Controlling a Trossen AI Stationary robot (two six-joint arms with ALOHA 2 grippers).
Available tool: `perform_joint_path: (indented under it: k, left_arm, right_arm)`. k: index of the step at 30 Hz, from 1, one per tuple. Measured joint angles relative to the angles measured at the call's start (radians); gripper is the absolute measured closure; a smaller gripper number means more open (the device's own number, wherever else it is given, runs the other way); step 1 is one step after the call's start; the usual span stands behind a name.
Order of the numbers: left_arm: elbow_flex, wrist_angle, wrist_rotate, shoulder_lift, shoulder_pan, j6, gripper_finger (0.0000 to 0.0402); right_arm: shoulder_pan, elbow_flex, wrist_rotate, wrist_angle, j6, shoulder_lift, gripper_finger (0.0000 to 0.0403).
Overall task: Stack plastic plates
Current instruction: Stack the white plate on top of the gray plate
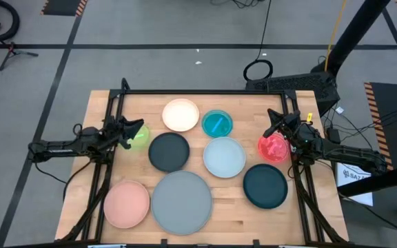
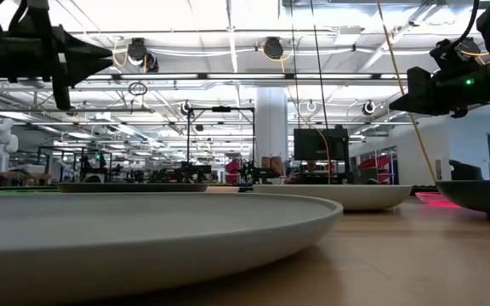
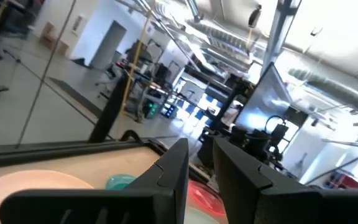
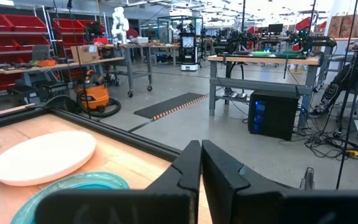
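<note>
Nine plates (image 1: 181,198) lie spread apart on the worktop (image 1: 233,207), none stacked yet. The left gripper (image 1: 131,129), fingers slightly apart, and the right gripper (image 1: 275,127), fingers clenched, both hover empty, ready to reach.

Two slim black arms; angular matte-black jaws; the right arm (image 1: 336,148) seemingly carries a yellow tag.

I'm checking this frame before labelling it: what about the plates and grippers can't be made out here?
- Lime green dish: high view, partly covered by the left gripper.
- Pink-red dish: high view, right gripper overlaps its edge; contact unclear.
- Large grey plate: low view, fills the foreground and hides most other plates.
</note>
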Motion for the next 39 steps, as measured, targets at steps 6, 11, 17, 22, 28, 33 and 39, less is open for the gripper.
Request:
perform_joint_path:
  k: [6, 11, 17, 22, 28, 33, 39]
  left_arm:
    - [0.0, 0.013, 0.002, 0.0, -0.057, 0.005, 0.0321]
    - [0.0, 0.038, 0.002, 0.0, -0.081, 0.011, 0.0321]
    - [0.0, 0.054, 0.002, 0.0, -0.093, 0.02, 0.0321]
    - [0.001, 0.085, 0.0, 0.0, -0.092, 0.049, 0.0321]
    - [0.001, 0.08, -0.002, 0.0, -0.092, 0.046, 0.0321]
    - [0.001, 0.082, -0.054, 0.0, -0.092, 0.078, 0.0321]
    - [0.001, 0.075, -0.101, 0.0, -0.092, 0.098, 0.0321]
  right_arm:
    - [0.004, 0.0, -0.14, 0.081, 0.297, 0.002, 0.0392]
    - [0.005, 0.0, -0.503, 0.23, 0.277, 0.013, 0.0392]
    - [0.032, 0.001, -0.681, 0.392, 0.329, 0.109, 0.0392]
    - [0.058, 0.002, -0.676, 0.496, 0.329, 0.243, 0.0392]
    - [0.085, 0.106, -0.654, 0.485, 0.312, 0.414, 0.0392]
    - [0.103, 0.23, -0.652, 0.395, 0.284, 0.547, 0.0392]
    - [0.114, 0.4, -0.651, 0.156, 0.322, 0.667, 0.0392]
